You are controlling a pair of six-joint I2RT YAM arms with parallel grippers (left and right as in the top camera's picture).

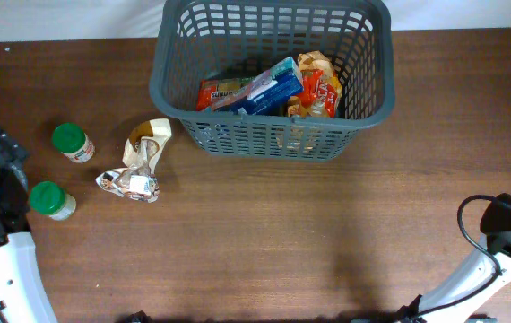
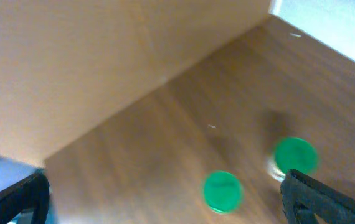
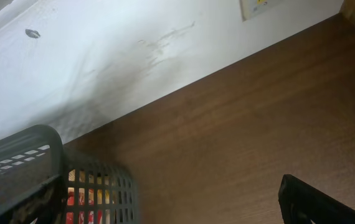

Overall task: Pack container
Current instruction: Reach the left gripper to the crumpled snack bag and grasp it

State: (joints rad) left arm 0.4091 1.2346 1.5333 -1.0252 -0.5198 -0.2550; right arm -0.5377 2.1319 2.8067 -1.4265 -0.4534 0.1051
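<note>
Brown wooden desk [image 1: 327, 251] — grey basket [image 1: 273, 139] at its far edge, holding snack packets [image 1: 269, 90], print unreadable. Two green-lidded jars [image 1: 73, 142] near left edge; left fingers [image 2: 327, 202] apart, empty; right fingers [image 3: 314, 202] — apart, empty.

Jars [image 1: 73, 142] left of container [image 1: 273, 139]

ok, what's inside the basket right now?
Overhead shows three packs in the basket: an orange packet left, a blue packet across the middle, a crinkled orange bag right. They overlap, so anything beneath them is hidden.
</note>
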